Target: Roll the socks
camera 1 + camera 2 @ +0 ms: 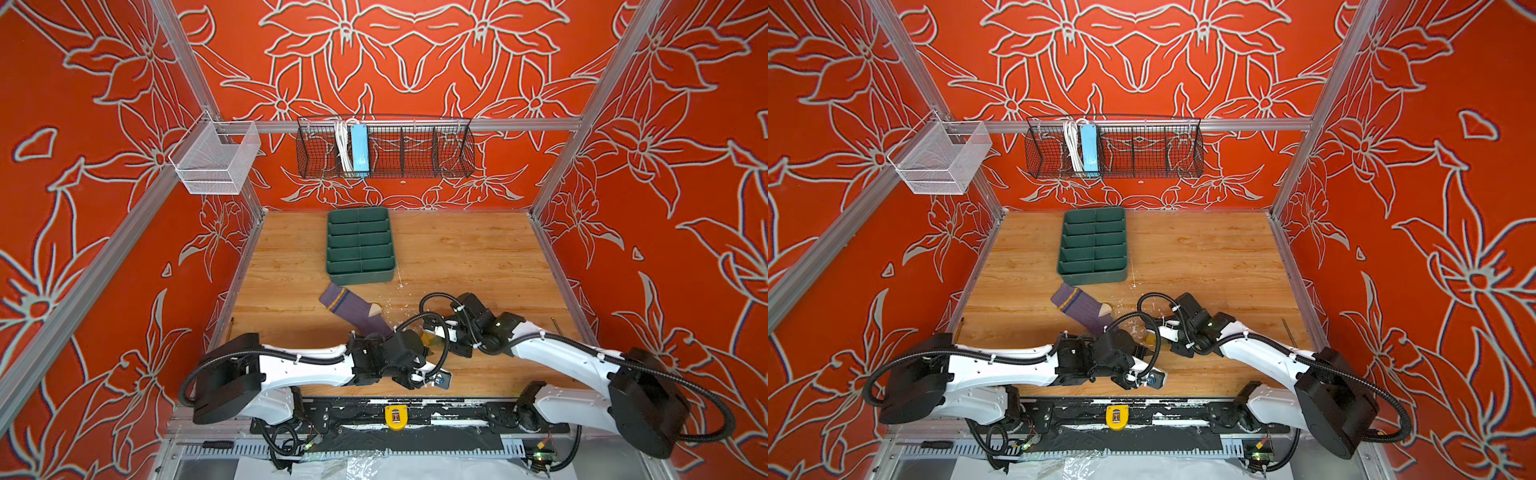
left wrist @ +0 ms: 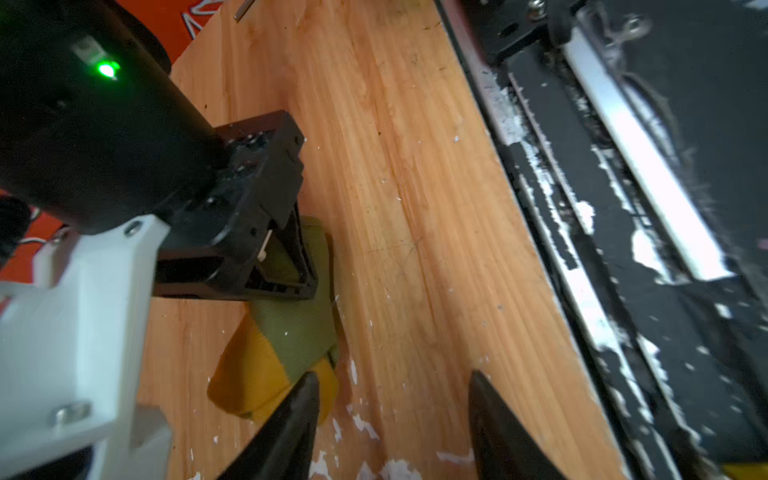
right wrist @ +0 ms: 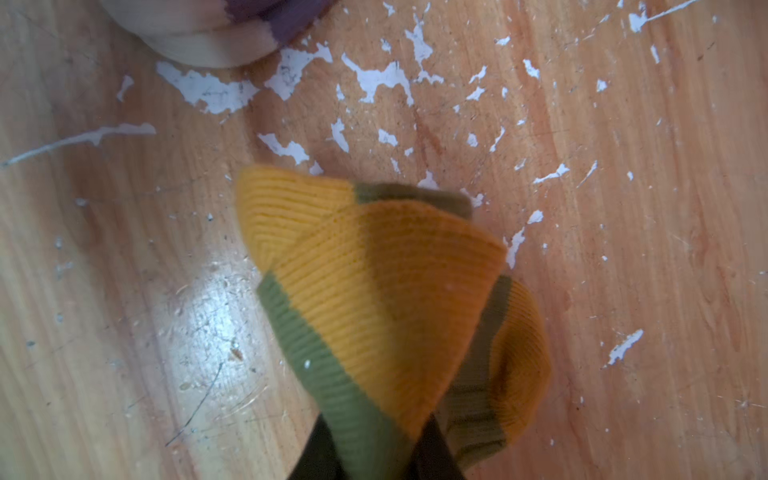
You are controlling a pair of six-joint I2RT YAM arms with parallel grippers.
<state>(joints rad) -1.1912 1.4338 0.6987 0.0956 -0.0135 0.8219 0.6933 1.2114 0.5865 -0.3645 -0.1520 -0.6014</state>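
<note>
The right claw [image 3: 374,451] was clenched on the green sock [image 3: 374,291], pinching a bunched fold so that the mustard toe fanned out in front of it. The toe hung low over the counter [image 3: 124,332] or perhaps brushed it; the wrist view was too close to tell. The left claw [image 2: 395,419] stood released just beside it, its two black fingers [image 2: 297,419] spread with bare wood between them, one tip overlapping the mustard end of that sock. Near the green sock lay the purple sock [image 1: 353,309], flat and slanted on the counter. Its yellow-striped cuff pointed toward a green divided tray [image 1: 360,245], and its foot end was hidden under the left arm [image 1: 307,365]. White flecks [image 3: 374,79] of chipped finish dotted the wood around both socks. The tray sat farther back on the counter, well apart from the claws.
</note>
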